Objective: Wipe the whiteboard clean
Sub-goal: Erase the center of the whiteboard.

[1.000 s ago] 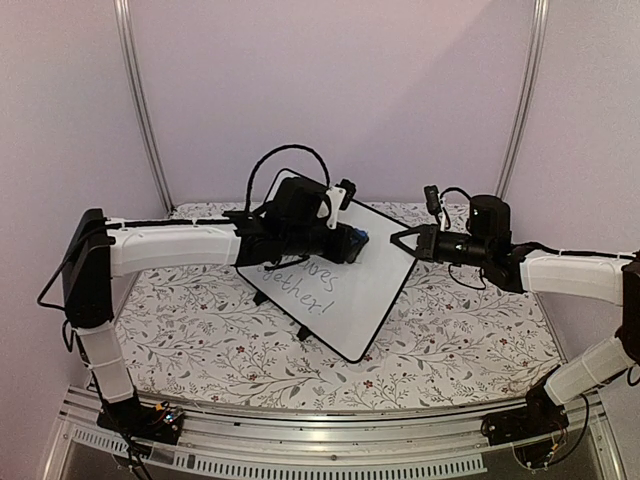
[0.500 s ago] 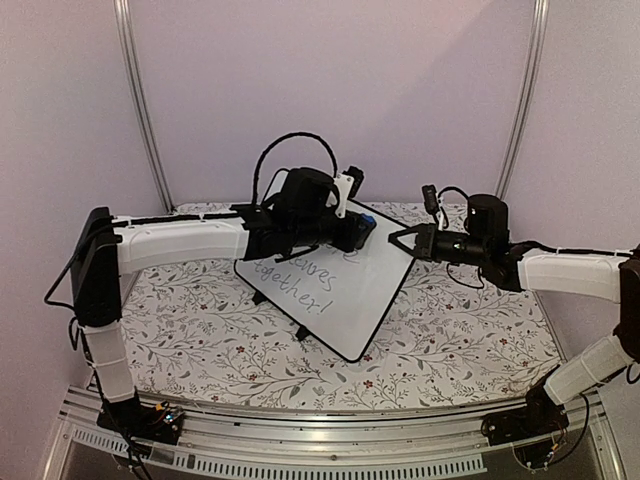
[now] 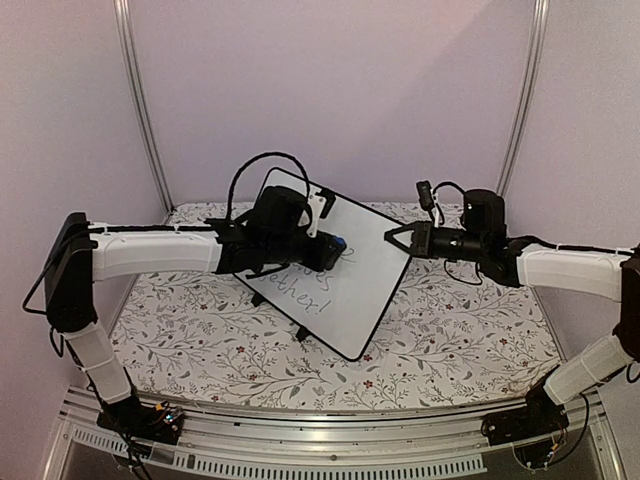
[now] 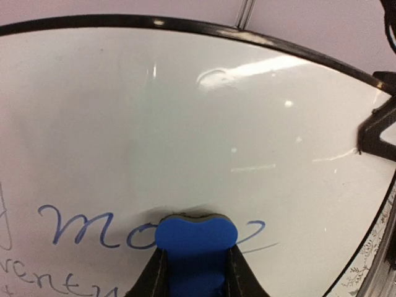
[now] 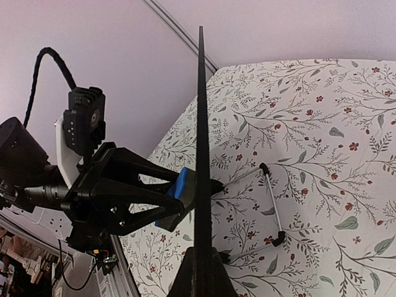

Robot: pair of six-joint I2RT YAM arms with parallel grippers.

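Observation:
The whiteboard stands tilted on its wire stand, with blue handwriting on its lower left part. My left gripper is shut on a small blue eraser, pressed flat against the board. In the left wrist view the eraser sits on a line of writing, and the whiteboard above it is bare. My right gripper is shut on the board's right edge. The right wrist view shows the whiteboard edge-on between my right gripper's jaws.
A floral cloth covers the table. The board's wire stand rests on the cloth behind it. Metal posts and pale walls close in the back. The left arm's cable loops above the board.
My left gripper has slid the eraser leftward and down across the board's upper part. The right gripper has kept its hold on the edge, and the board has shifted slightly.

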